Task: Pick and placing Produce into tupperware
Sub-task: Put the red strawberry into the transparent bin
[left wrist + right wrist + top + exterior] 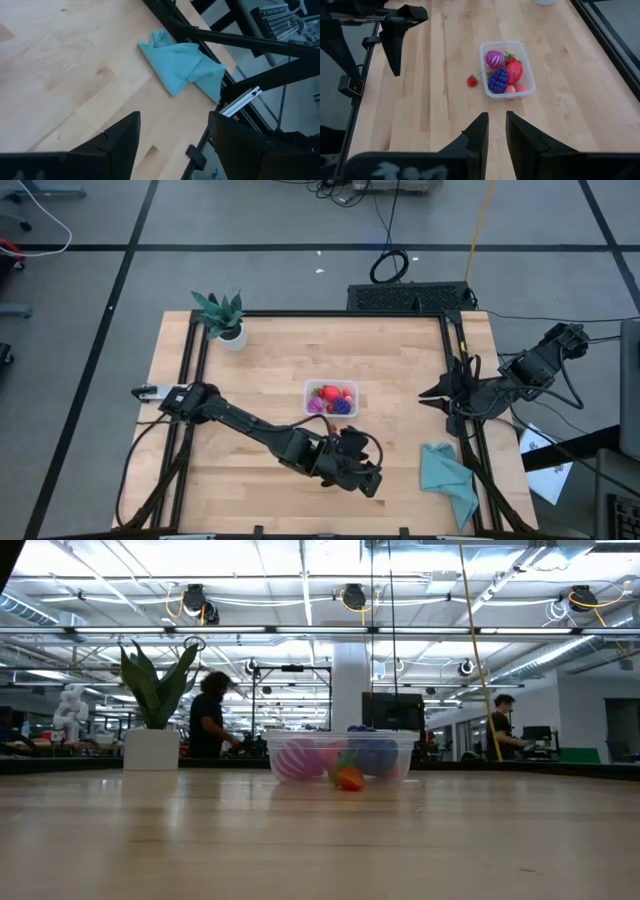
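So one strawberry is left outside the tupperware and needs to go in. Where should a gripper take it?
Probably across the red body of the strawberry, coming straight down. It is small and lies low on the table, close beside the tupperware, so a side approach risks hitting the wall.

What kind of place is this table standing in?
Probably a robotics lab or open workshop. The low view shows a large hall with ceiling lights, desks, and people at work behind the table. The high view shows cables on a grey floor with black lines.
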Robot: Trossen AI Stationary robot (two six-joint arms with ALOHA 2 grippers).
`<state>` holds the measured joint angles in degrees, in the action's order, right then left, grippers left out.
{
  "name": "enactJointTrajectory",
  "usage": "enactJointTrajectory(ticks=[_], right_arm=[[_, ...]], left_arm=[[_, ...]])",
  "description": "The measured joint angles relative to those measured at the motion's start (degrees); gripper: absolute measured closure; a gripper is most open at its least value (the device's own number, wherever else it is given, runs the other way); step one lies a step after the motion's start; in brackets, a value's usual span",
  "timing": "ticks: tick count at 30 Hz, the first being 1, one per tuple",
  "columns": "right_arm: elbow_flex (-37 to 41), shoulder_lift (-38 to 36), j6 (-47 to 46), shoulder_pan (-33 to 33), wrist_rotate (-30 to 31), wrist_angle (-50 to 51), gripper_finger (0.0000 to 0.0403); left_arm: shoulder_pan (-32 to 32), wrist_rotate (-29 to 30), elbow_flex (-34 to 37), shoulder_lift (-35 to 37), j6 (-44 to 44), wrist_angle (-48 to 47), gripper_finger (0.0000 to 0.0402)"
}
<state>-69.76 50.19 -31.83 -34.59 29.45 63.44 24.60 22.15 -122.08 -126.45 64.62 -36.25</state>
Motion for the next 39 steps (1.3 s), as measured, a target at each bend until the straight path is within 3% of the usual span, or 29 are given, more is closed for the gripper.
enactJointTrajectory(ticks=[8, 13, 22, 27, 33, 39], right_arm=[[0.00, 0.00, 0.76, 0.00, -0.04, 0.15, 0.0348], [0.00, 0.00, 1.07, 0.00, -0.04, 0.16, 0.0348], [0.00, 0.00, 1.07, 0.00, -0.04, 0.24, 0.0348], [0.00, 0.02, 1.49, -0.02, -0.04, 0.26, 0.0348], [0.00, 0.02, 1.50, -0.01, -0.03, 0.32, 0.0348], [0.00, 0.02, 2.43, -0.02, -0.02, 0.28, 0.0348]], left_arm=[[0.06, -0.88, 0.00, 0.00, -0.35, -0.11, 0.0163], [-0.02, 2.32, 0.02, 0.00, -2.97, -0.68, 0.0163], [-0.30, 5.36, 0.04, 0.02, 10.79, -15.00, 0.0163], [-0.49, 7.73, 0.04, -1.76, 12.93, -15.95, 0.0163], [-1.88, 2.36, 0.17, -6.74, 17.59, -16.69, 0.0163], [-2.40, 2.56, 0.07, -7.77, 19.46, -20.80, 0.0163]])
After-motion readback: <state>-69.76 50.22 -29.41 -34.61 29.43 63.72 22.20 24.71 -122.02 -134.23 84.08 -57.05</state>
